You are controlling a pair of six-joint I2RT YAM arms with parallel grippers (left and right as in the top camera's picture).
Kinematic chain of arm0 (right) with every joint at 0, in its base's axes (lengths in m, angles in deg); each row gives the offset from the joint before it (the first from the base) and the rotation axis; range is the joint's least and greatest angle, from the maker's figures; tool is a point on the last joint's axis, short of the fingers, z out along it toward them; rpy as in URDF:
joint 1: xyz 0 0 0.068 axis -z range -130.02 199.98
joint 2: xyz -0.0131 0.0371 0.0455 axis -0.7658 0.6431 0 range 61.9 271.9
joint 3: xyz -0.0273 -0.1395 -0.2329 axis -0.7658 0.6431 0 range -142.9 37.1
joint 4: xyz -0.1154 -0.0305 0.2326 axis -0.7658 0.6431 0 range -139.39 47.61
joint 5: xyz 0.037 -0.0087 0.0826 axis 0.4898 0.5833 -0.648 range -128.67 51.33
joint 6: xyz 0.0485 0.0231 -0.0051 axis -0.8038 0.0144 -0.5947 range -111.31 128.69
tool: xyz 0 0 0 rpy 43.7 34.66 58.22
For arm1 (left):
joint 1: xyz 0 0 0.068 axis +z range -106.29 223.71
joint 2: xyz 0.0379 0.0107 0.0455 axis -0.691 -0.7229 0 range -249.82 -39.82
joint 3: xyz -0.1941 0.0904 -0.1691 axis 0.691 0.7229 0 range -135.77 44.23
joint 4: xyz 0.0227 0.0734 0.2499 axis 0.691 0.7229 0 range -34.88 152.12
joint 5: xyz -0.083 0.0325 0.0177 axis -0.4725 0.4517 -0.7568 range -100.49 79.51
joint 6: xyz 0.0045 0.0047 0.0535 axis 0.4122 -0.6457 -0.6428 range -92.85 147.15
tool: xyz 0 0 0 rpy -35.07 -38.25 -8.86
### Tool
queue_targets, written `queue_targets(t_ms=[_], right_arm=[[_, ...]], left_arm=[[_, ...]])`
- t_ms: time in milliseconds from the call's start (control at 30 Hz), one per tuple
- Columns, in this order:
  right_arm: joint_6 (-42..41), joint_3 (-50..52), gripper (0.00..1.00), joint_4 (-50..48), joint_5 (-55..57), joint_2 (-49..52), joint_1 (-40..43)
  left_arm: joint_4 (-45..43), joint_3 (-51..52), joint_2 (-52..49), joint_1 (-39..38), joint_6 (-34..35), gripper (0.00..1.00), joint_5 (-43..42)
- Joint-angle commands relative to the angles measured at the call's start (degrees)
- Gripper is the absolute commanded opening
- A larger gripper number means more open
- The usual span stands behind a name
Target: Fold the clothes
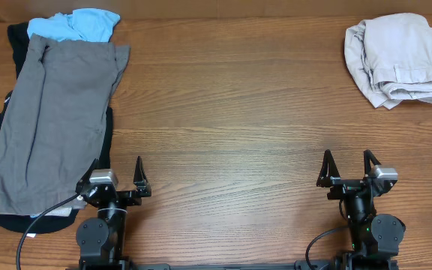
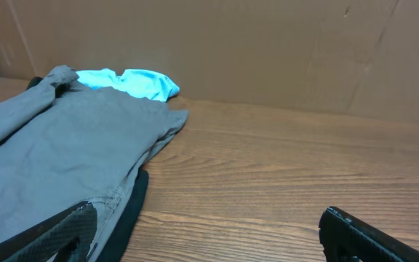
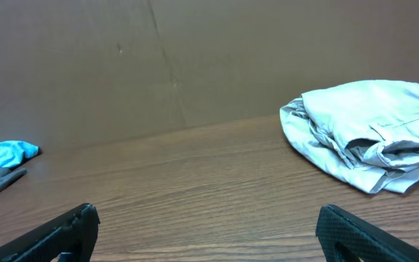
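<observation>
Grey shorts [image 1: 51,127] lie flat on top of a black garment [image 1: 19,41]. A light-blue shirt [image 1: 81,25] is bunched at the shorts' far end, and a pale folded garment [image 1: 397,60] sits well apart to their right. The left gripper [image 1: 116,171] is just beside the shorts' near corner and the right gripper [image 1: 347,161] well apart; both are spread wide, grasping nothing. Probably best: pinch the shorts layer only, leave the black one, drag onto bare table [image 1: 231,112]. Count: four garments, one of each; two grippers.

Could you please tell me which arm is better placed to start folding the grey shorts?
Left. The left gripper sits open right beside the grey shorts' near edge, while the right gripper, also open, is across the table, on the side of the pale folded garment.
</observation>
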Motion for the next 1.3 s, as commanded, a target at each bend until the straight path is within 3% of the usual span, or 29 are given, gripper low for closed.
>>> queue_targets(t_ms=[0,1033,1267], right_arm=[[-0.2,0.6,1.00,-0.3,0.6,-0.5,-0.2],[-0.2,0.6,1.00,-0.3,0.6,-0.5,-0.2],[0.9,0.6,1.00,0.0,5.1,-0.5,-0.2]], left_arm=[[0.1,0.2,0.7,0.6,-0.8,1.00,0.4],[0.1,0.2,0.7,0.6,-0.8,1.00,0.4],[0.1,0.2,0.7,0.6,-0.8,1.00,0.4]])
